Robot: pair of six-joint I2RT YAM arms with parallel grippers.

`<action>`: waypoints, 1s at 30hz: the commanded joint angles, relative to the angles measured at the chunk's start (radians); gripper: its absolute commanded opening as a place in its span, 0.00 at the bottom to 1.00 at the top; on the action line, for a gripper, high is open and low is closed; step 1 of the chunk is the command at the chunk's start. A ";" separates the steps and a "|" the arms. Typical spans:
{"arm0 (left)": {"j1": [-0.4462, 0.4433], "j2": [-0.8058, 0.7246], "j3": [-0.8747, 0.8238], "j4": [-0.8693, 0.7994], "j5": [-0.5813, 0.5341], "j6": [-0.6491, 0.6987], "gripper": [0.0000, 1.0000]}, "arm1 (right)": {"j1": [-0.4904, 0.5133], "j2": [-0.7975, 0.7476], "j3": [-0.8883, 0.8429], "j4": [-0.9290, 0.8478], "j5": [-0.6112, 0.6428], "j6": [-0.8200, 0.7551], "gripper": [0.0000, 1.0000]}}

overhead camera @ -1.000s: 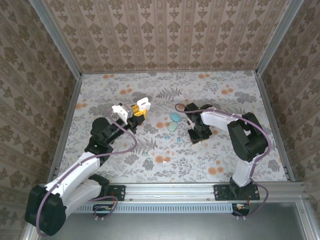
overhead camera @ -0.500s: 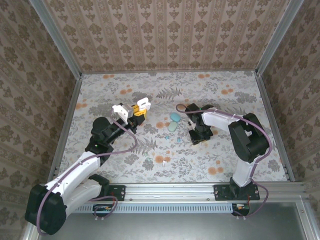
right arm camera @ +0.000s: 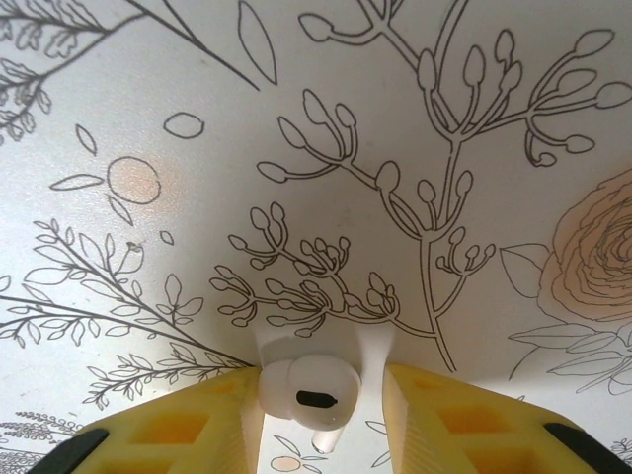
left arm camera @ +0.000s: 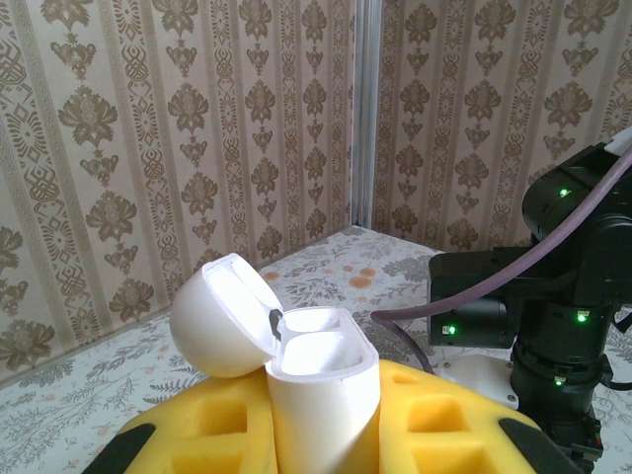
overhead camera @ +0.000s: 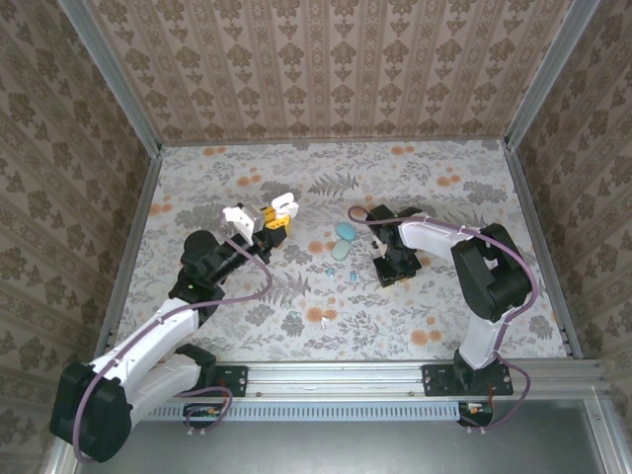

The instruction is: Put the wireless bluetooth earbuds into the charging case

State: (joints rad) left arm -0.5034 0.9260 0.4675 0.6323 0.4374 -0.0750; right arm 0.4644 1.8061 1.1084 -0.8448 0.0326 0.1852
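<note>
**A:** Step in hand?

**B:** Looks like pick under way, transfer to come. White earbud (right arm camera: 299, 397) between right gripper's open yellow fingers (right arm camera: 178, 434), not yet gripped. On table (right arm camera: 415, 148), near its middle, slightly toward right edge.

**A:** Case?

**B:** Held up by left gripper (left arm camera: 321, 439), squeezed tight on white charging case (left arm camera: 326, 380) between yellow pads (left arm camera: 444, 425). Upright, lid (left arm camera: 222, 316) flipped open and tipped back. Left of table middle, toward far edge, well apart from right gripper.

**A:** Next move?

**B:** Judgement only: grip and raise earbud, carry left across table to open case, line stem up over a socket, lower in, let go. Calls for fine alignment, with a small mouth and a small bud. Sockets look empty.

**A:** Arm pose?

**B:** Right arm (overhead camera: 479, 281): folded in from near right corner, wrist pointing down at table. Left arm (overhead camera: 158, 336): stretched diagonally from near left corner, wrist roughly level, presenting case mouth up.

**A:** Anything else?

**B:** Teal cases (overhead camera: 346, 232), two, lying between the grippers, close together. Tiny teal pieces (overhead camera: 331, 269) just beside them. One more white bud (overhead camera: 323, 319) closer to near edge. Not yet loaded, so task early by the look.
</note>
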 commanded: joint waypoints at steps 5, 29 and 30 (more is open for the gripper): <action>-0.006 -0.002 0.033 0.030 0.011 -0.008 0.18 | -0.006 0.022 0.019 -0.013 -0.011 -0.003 0.37; -0.010 0.036 0.044 0.043 0.032 -0.016 0.19 | -0.007 -0.042 0.025 -0.011 -0.004 0.005 0.31; -0.013 0.046 0.047 0.050 0.035 -0.017 0.19 | -0.007 -0.069 0.032 -0.013 -0.005 0.008 0.30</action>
State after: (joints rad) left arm -0.5056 0.9565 0.4759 0.6365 0.4446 -0.0753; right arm 0.4625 1.8111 1.1263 -0.8436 0.0227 0.1825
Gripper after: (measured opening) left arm 0.203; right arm 0.307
